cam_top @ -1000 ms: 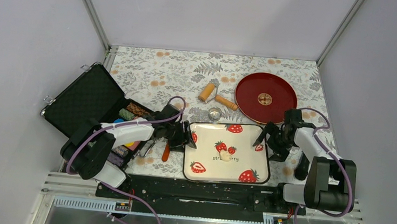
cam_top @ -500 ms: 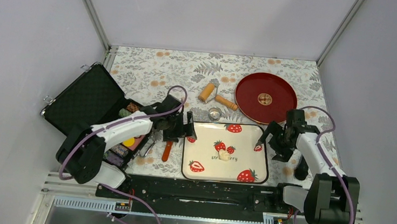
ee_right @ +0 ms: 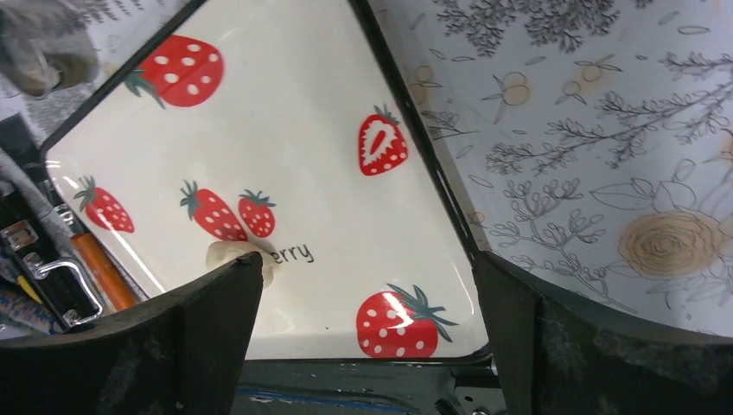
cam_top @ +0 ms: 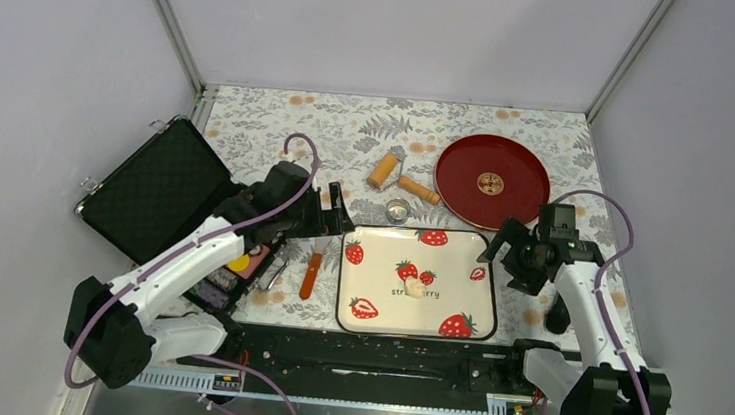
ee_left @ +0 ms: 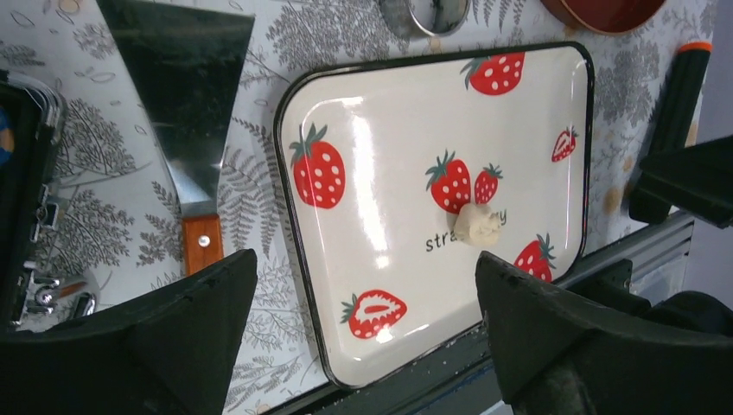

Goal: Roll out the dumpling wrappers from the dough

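Observation:
The dough (cam_top: 418, 288) is a small pale lump in the middle of the strawberry tray (cam_top: 380, 309). It also shows in the left wrist view (ee_left: 477, 225) and the right wrist view (ee_right: 232, 256). No dumpling wrappers are in view. My left gripper (cam_top: 336, 215) is open and empty, raised above the tray's far left corner (ee_left: 365, 259). My right gripper (cam_top: 501, 259) is open and empty, raised beside the tray's right edge (ee_right: 367, 257).
A tan wooden roller (cam_top: 384, 169) and a small metal ring cutter (cam_top: 398, 211) lie behind the tray. A red plate (cam_top: 491, 181) is at the back right. A scraper with an orange handle (cam_top: 310, 275) lies left of the tray, next to an open black case (cam_top: 155, 184).
My left gripper has risen and drawn back from the tray's left edge toward the far left corner. My right gripper has pulled slightly right and up. The dough has not moved.

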